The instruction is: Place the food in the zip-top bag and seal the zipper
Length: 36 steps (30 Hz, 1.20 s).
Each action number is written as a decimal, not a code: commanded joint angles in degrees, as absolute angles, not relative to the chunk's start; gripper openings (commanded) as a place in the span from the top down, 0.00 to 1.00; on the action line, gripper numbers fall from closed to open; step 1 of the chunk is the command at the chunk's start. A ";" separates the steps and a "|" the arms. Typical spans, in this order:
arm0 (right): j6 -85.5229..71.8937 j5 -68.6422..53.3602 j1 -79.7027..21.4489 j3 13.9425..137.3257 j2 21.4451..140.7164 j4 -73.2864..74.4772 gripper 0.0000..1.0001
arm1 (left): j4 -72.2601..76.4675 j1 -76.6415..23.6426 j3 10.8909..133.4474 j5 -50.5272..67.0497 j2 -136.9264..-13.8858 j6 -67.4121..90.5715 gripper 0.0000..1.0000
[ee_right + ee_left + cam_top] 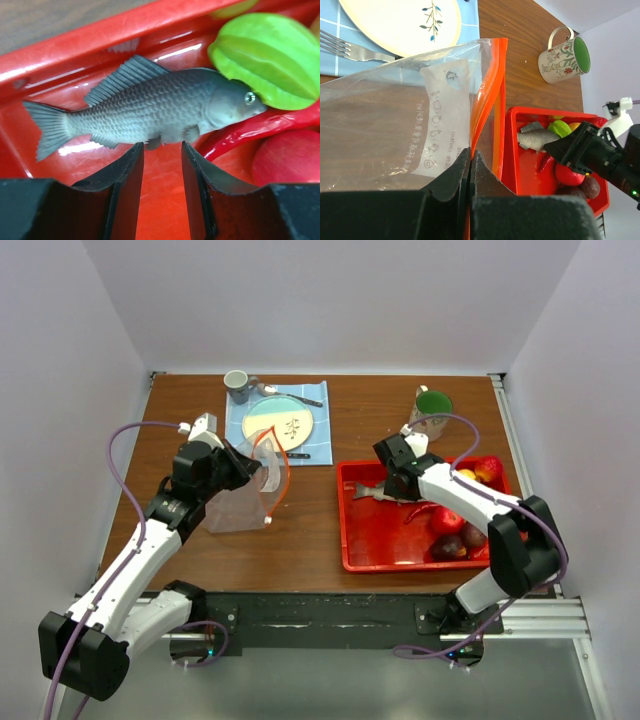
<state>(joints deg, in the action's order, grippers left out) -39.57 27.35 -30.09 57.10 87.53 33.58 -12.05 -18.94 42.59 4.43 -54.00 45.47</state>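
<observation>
One patch of print, none of it readable.
The bag point(380, 130) carries a white panel point(447, 125) with grey characters running sideways and a small round mark point(451, 76) at one end, all too faint to make out.

Brown wood table point(310, 550) is carrying five things directly. Blue placemat point(236, 418) is lying flat at the far side, left of centre. Grey mug point(237, 386) is standing at the mat's far-left corner. Red tray point(385, 540) is sitting on the right half, nearer the front edge. Green-filled cup point(433, 405) is standing upright just beyond the tray's far edge. Clear bag point(240, 505) is standing left of the tray, its bottom edge apparently touching the wood just in front of the mat.
</observation>
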 commanded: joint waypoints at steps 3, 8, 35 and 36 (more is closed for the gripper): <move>-39.73 29.18 -30.67 59.41 90.70 33.49 0.61 | -10.46 -19.34 42.45 4.04 -53.35 45.70 1.00; -40.08 29.88 -30.67 59.68 91.75 33.75 0.76 | -10.63 -19.34 42.45 3.78 -53.26 45.79 1.00; -39.20 5.91 -30.67 67.85 66.36 33.32 1.00 | -6.68 -20.04 42.01 8.43 -55.81 49.04 1.00; -40.33 4.06 -30.76 68.20 66.18 32.27 1.00 | -6.24 -20.13 42.01 8.79 -56.16 49.83 1.00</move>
<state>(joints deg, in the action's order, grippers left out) -38.57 14.33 -30.48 64.53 67.70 37.89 -10.55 -19.29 42.26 6.13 -55.24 47.27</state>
